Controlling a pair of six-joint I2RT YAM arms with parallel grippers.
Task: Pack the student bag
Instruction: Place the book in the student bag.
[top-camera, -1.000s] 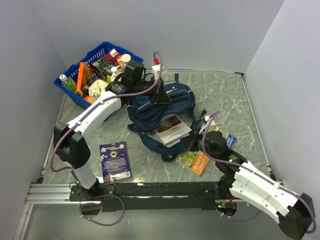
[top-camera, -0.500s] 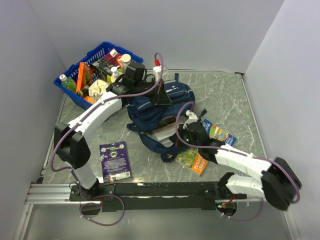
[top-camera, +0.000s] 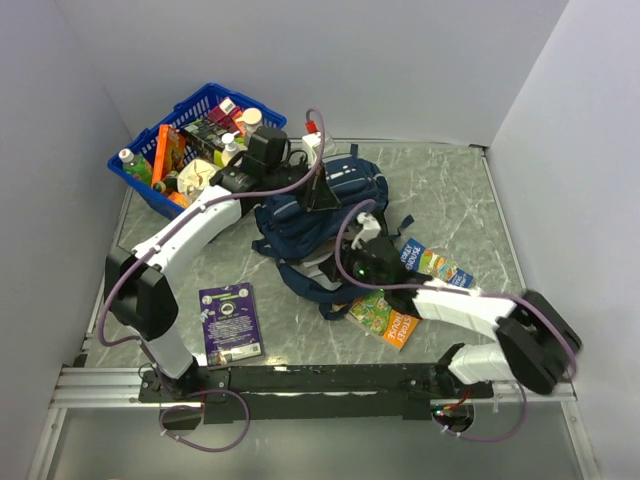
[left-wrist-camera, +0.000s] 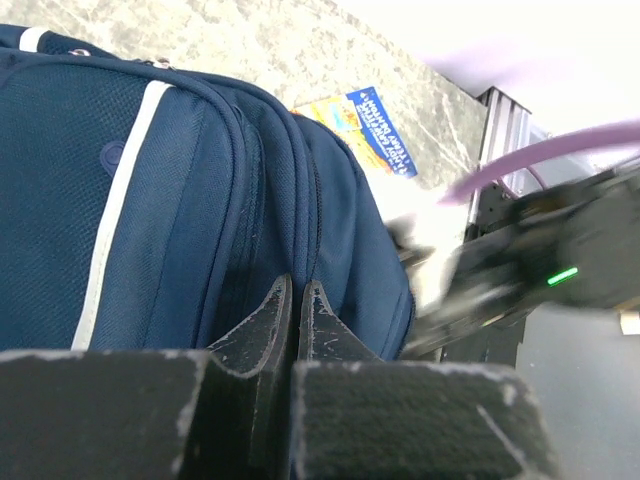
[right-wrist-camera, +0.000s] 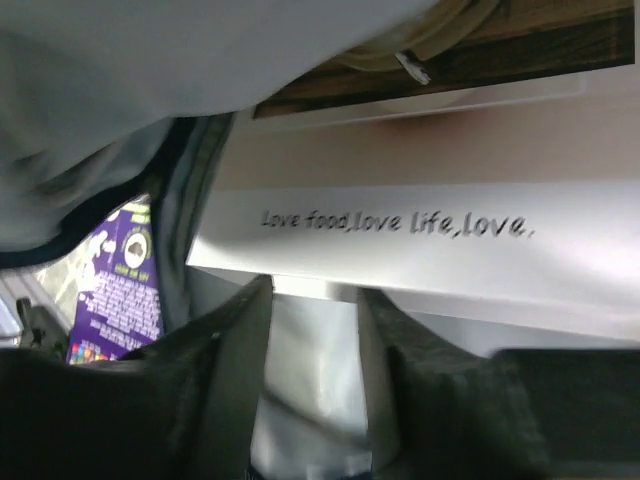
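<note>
The student bag (top-camera: 318, 205) lies in the middle of the table, navy with a white stripe (left-wrist-camera: 120, 190). My left gripper (top-camera: 322, 192) is shut on the fabric at its top edge (left-wrist-camera: 295, 290), which holds the mouth up. My right gripper (top-camera: 348, 262) reaches into the mouth from the right. In the right wrist view its fingers (right-wrist-camera: 312, 285) stand apart with nothing clamped between them. A white book (right-wrist-camera: 400, 225) printed "Love food, love life" lies just past the fingertips, under the bag's grey lining (right-wrist-camera: 120, 150).
A blue basket (top-camera: 150, 165) with several items stands at the back left. A purple booklet (top-camera: 231, 322) lies near the front left. An orange and green book (top-camera: 385, 318) and a colourful booklet (top-camera: 435, 265) lie right of the bag. Walls close three sides.
My right arm has swung left and pushed the white book into the bag's mouth, then its jaws came apart off the book. The left gripper has kept its hold in place.
</note>
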